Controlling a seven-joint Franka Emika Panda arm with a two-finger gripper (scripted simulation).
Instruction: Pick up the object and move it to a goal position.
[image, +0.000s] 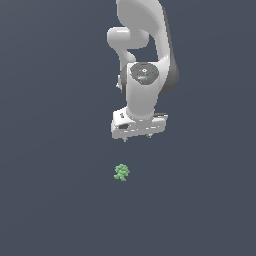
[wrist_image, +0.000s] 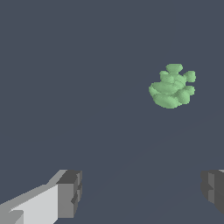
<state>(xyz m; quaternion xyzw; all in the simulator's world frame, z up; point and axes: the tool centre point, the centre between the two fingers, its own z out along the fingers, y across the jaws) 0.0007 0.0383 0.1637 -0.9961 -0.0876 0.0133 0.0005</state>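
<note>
The object (image: 121, 172) is a tiny bright-green lumpy cluster lying alone on the dark grey floor. My white gripper (image: 137, 139) hangs above it, apart from it, slightly toward the exterior view's right. In the wrist view the object (wrist_image: 172, 86) shows well away from the fingers (wrist_image: 69, 193). The gripper (wrist_image: 140, 192) is open, its two dark-tipped fingers spread wide with nothing between them.
The white arm (image: 145, 55) rises behind the gripper to the top of the exterior view. Plain dark grey floor (image: 50, 200) surrounds the object on all sides.
</note>
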